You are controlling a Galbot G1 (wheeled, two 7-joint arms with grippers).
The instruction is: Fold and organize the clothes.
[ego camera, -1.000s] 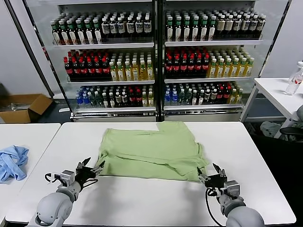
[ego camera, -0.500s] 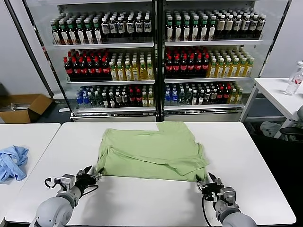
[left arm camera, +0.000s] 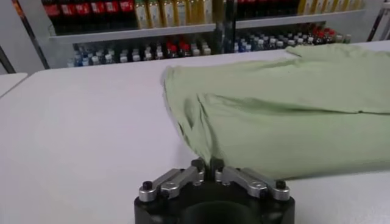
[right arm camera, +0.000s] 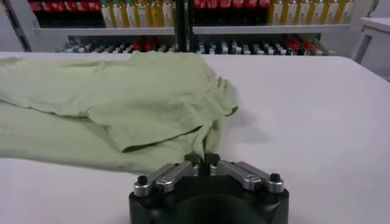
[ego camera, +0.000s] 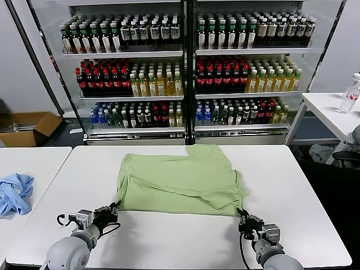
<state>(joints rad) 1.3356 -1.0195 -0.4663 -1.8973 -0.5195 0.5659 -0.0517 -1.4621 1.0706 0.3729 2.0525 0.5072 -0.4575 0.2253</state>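
The light green shirt [ego camera: 180,179] lies partly folded on the white table [ego camera: 169,236], its graphic and buttons hidden. My left gripper [ego camera: 114,207] is shut on the shirt's near left corner; in the left wrist view [left arm camera: 206,164] the fabric [left arm camera: 286,103] runs out from between the fingers. My right gripper [ego camera: 242,216] is shut on the near right corner; in the right wrist view [right arm camera: 203,159] a pinched fold of the shirt [right arm camera: 122,97] rises from the closed fingers. Both grippers sit low at the table surface.
A light blue garment [ego camera: 14,192] lies on the side table at the left. Drink coolers [ego camera: 185,67] stand behind the table. A cardboard box [ego camera: 25,126] is on the floor at far left. Another white table [ego camera: 332,109] with a bottle is at the right.
Both grippers have closed on the shirt's near corners and moved slightly toward me; the shirt's front edge is drawn straighter.
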